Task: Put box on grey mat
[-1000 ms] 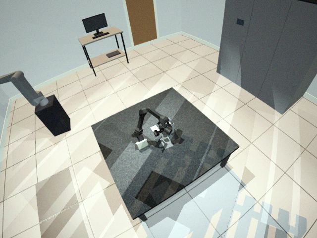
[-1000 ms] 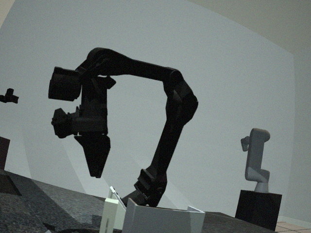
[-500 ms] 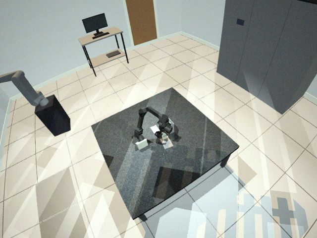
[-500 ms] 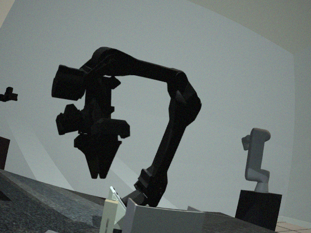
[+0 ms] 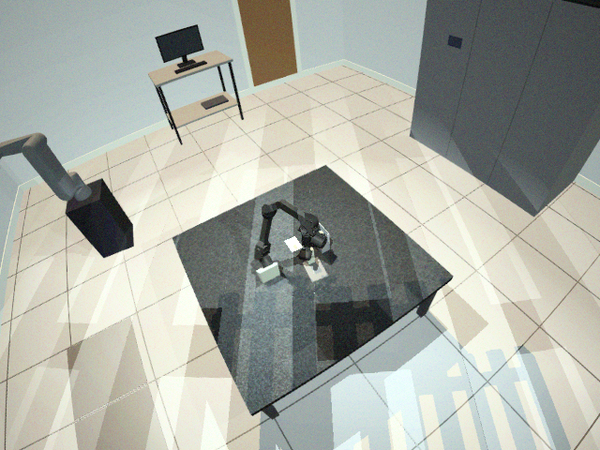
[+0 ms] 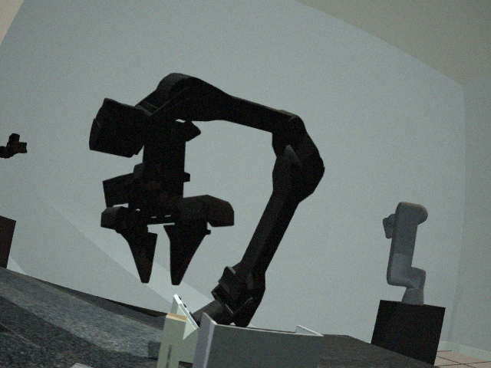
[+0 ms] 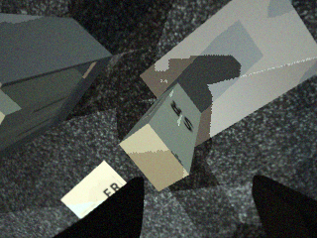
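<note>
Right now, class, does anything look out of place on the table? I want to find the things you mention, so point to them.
Yes: the SR box (image 5: 311,255) (image 6: 171,338) (image 7: 185,116) stands outside the bin (image 5: 326,241) (image 6: 261,346) (image 7: 40,45), by one end of the grey mat (image 5: 317,274) (image 7: 267,74). That looks odd because only the ER box should leave the bin. Whether it touches the mat is unclear.

Robotics lab; second arm (image 5: 51,167) (image 6: 401,249) on pedestal (image 5: 104,225) (image 6: 408,330); computer desk (image 5: 190,67).

Top: high, far, downward | exterior: low, close, upward | wrist: close, downward
</note>
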Robot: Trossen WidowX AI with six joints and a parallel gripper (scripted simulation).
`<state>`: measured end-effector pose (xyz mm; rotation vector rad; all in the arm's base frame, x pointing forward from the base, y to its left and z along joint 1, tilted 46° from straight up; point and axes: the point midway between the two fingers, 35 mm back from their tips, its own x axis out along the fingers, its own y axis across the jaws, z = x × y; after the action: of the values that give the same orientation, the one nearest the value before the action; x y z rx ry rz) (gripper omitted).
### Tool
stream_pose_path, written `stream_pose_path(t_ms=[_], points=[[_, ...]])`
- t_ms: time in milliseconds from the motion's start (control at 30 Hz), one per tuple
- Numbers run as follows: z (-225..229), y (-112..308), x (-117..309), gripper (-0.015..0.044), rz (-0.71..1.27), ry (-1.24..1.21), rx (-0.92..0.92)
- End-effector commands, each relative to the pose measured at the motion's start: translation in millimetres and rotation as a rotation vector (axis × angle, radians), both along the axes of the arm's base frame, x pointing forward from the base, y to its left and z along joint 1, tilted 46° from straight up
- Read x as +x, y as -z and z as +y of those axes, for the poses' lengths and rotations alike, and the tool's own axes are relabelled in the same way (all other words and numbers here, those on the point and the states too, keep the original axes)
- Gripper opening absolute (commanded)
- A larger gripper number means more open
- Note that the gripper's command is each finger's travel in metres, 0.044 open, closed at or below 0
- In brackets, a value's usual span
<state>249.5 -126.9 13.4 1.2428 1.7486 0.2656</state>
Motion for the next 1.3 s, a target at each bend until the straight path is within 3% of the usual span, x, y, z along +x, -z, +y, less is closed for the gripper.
stream_pose_path(t_ms=[0, 1267], points=[[3, 0, 0, 0.0243, -0.09, -0.078, -0.006], [19, -13, 9, 0.0243, -1.062, -0.871, -0.003]])
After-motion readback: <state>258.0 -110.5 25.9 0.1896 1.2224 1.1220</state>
